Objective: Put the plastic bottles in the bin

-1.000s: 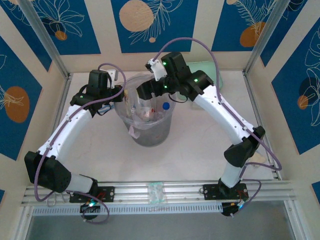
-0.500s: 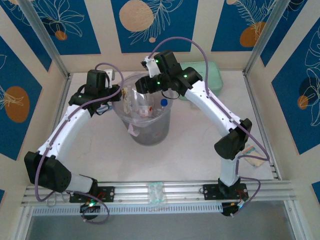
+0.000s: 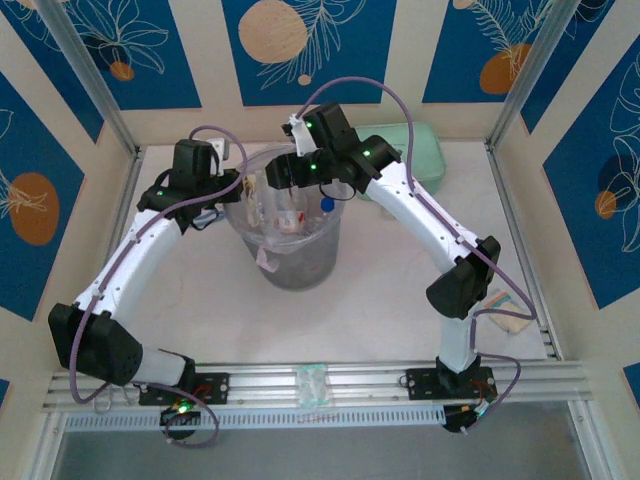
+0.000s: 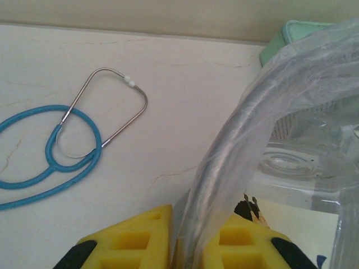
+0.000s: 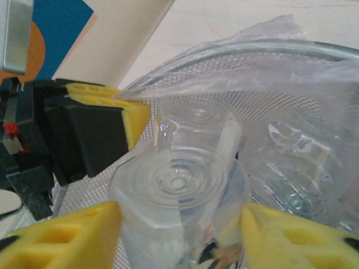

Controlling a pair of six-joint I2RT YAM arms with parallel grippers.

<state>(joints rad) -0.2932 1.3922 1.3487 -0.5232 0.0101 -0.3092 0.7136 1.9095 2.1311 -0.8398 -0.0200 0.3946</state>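
- Left gripper (image 4: 190,232) clamped narrow on the bin (image 4: 224,162) rim, likely to steady it.
- Right gripper (image 5: 179,221) gripped a clear plastic bottle (image 5: 178,182), base toward camera, over the bin mouth, likely for release.
- Other bottles (image 3: 292,218) lay inside.

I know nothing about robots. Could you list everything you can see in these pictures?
bin: one, translucent grey-white with a clear bag liner, mid-table.
plastic bottles: several, clear, inside the bin; exact count unclear.
held bottle: one, clear, between the right fingers, over the bin.
stethoscope: one, blue tubing and metal, on the table beside the bin.
zip case: one, mint green, far side, behind the right arm.
beige item: one, flat, right table edge; unidentifiable.
table: one, pale marbled.
left fingers: two, yellow, clamped on the bin's rim.
right fingers: two, yellow, closed on the held bottle.
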